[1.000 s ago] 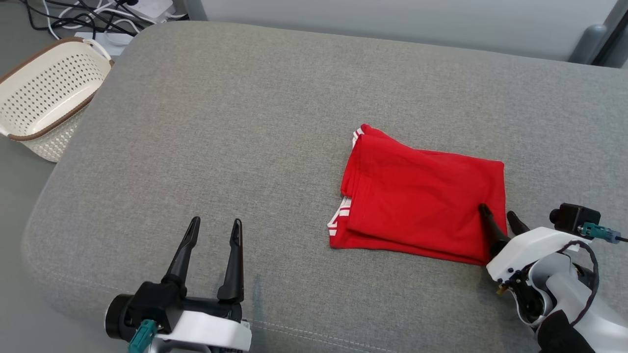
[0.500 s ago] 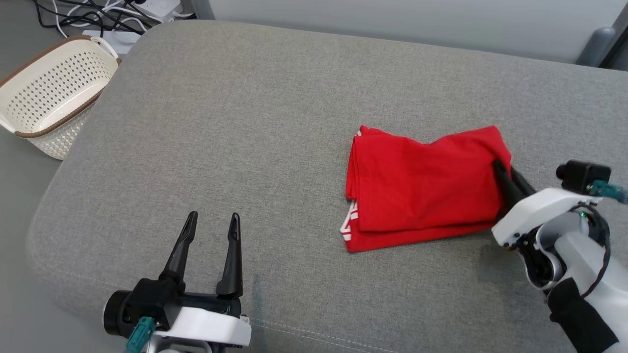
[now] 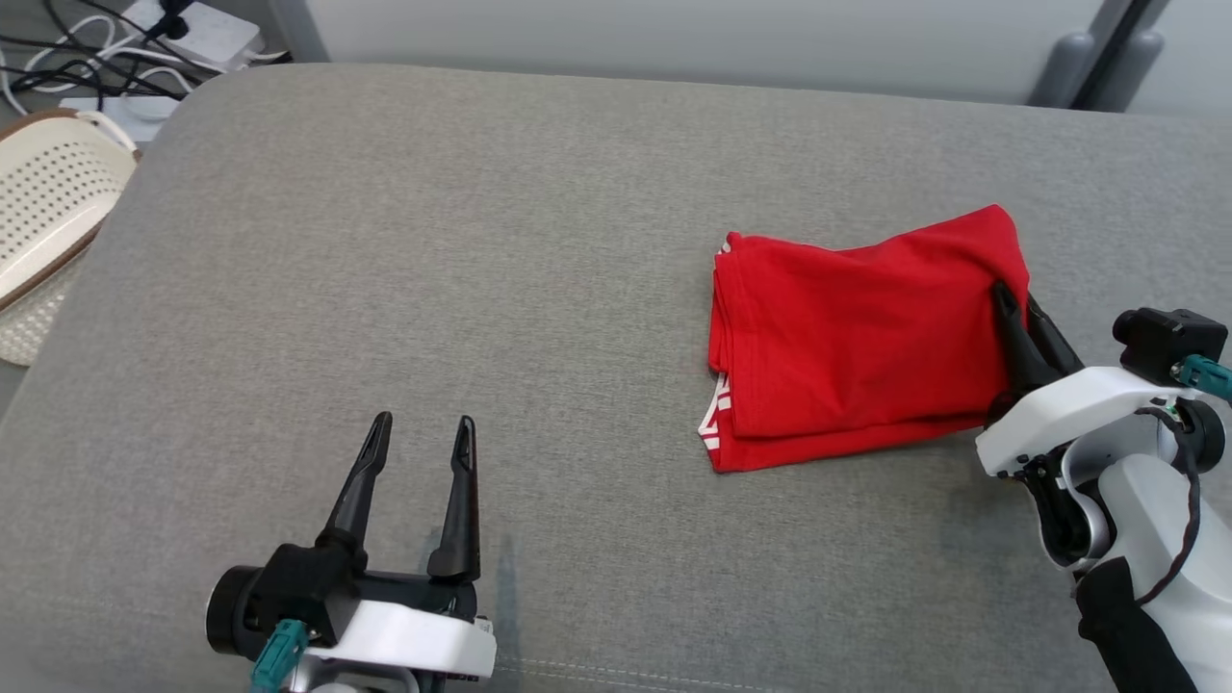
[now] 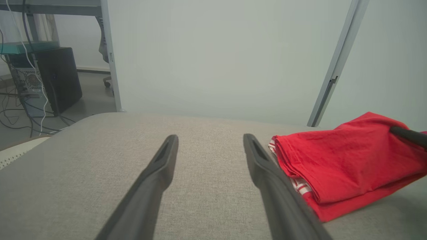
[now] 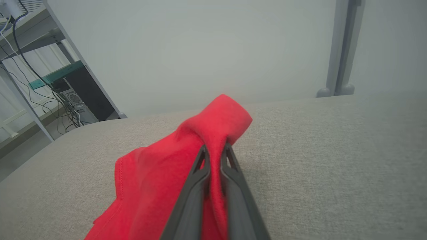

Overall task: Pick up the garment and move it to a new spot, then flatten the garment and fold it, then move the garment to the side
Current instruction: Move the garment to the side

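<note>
Garment — pinched by right end effector.

No word, brand, number or sign can be read in any view; the garment bears only plain white stripes along one hem.

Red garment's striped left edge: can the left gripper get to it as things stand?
Probably yes: only bare grey cushion lies between the open left gripper and the red garment; the right gripper pinches its opposite end.
</note>
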`<state>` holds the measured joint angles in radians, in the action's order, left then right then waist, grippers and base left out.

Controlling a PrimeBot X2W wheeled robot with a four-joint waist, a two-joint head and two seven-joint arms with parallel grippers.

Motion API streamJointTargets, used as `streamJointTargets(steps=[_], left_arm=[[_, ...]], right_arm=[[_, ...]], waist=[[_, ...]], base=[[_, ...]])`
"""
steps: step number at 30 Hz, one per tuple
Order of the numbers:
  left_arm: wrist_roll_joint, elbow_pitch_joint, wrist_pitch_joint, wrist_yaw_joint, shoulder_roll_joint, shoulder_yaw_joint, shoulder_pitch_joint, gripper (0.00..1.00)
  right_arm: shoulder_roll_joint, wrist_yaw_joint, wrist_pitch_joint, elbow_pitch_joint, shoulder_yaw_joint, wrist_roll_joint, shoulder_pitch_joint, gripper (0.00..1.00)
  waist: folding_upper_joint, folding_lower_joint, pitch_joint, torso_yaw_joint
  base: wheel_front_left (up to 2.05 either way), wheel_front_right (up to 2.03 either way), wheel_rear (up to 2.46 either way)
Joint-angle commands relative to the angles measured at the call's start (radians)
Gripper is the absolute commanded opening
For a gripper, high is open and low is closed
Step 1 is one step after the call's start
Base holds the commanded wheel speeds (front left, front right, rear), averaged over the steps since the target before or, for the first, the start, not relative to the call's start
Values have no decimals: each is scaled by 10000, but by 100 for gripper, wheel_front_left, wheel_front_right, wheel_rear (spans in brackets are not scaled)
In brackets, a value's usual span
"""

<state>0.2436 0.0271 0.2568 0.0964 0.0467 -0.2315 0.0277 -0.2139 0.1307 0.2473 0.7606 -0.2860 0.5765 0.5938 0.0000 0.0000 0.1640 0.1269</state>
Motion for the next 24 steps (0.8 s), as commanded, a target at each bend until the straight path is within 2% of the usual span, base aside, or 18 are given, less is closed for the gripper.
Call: streamJointTargets(steps=[1, 4, 5, 7, 10, 18, 24], left_arm=[[-67, -235, 49, -52, 35, 294, 528, 100], [-168, -233, 49, -115, 35, 315, 673, 100], [-329, -179, 49, -229, 35, 316, 819, 100], [-424, -129, 49, -292, 35, 320, 900, 100], [-576, -40, 49, -399, 35, 356, 1077, 100], [-741, 138, 49, -586, 35, 365, 1289, 100], [-821, 216, 49, -642, 35, 363, 1385, 100]], right_arm=[[47, 0, 144, -314, -18, -163, -124, 0], [136, 0, 144, -478, 304, -398, -267, 0], [252, 0, 144, -656, 569, -567, -395, 0], [345, 0, 144, -751, 692, -632, -485, 0], [506, 0, 144, -898, 750, -577, -637, 0], [593, 0, 145, -1086, 888, -538, -798, 0], [674, 0, 145, -1135, 904, -568, -862, 0]], waist=[[0, 0, 119, -387], [0, 0, 232, -924], [0, 0, 309, -1515], [0, 0, 339, -1921], [0, 0, 406, -2876], [0, 0, 498, -4158], [0, 0, 586, -4786]], base=[[0, 0, 0], [0, 0, 0], [0, 0, 0], [0, 0, 0], [0, 0, 0], [0, 0, 0], [0, 0, 0]])
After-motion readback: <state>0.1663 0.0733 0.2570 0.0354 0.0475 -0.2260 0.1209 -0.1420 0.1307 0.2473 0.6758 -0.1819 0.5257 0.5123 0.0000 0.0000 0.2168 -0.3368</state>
